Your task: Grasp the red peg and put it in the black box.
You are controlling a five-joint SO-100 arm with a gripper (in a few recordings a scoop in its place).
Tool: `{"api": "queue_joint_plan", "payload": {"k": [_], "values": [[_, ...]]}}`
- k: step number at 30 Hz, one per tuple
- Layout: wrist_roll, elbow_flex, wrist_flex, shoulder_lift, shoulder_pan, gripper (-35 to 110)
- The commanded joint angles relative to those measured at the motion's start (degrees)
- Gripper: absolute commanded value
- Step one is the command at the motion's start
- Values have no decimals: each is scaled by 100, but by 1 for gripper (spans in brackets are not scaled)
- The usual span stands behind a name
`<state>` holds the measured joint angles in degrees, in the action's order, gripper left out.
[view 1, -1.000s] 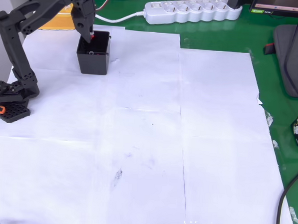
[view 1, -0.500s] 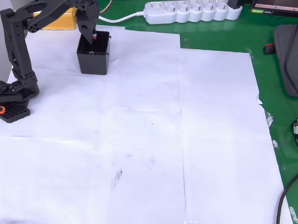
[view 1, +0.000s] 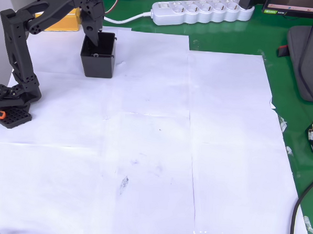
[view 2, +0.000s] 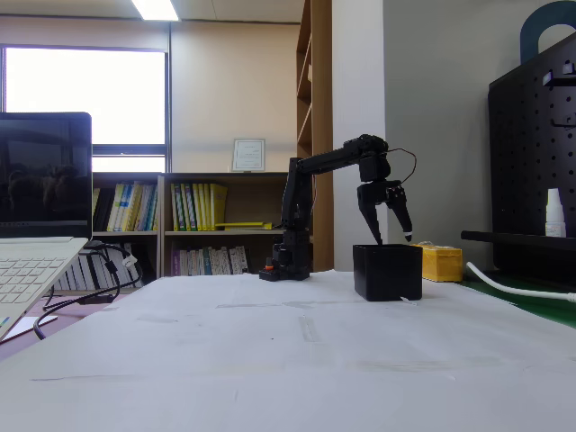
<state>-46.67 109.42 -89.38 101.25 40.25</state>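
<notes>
Red tip gone from between the fingers (view 2: 394,237) since half a second ago | fingers parted, released, above black box (view 1: 98,58) upper left | peg likely dropped inside, retreat left

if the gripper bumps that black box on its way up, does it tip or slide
The black box looks more likely to slide than tip: in the fixed view it sits squat and flat-bottomed. It is probably light, being a small open container, and the white paper beneath looks smooth. The gripper hangs right over its rim, so a nudge seems possible.
</notes>
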Motion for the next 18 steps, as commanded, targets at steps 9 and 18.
{"api": "queue_joint_plan", "payload": {"k": [9,18], "values": [[-475,193,-141,-1793,-413,0],[-2162,-1714,562,-4219,-2074,0]]}}
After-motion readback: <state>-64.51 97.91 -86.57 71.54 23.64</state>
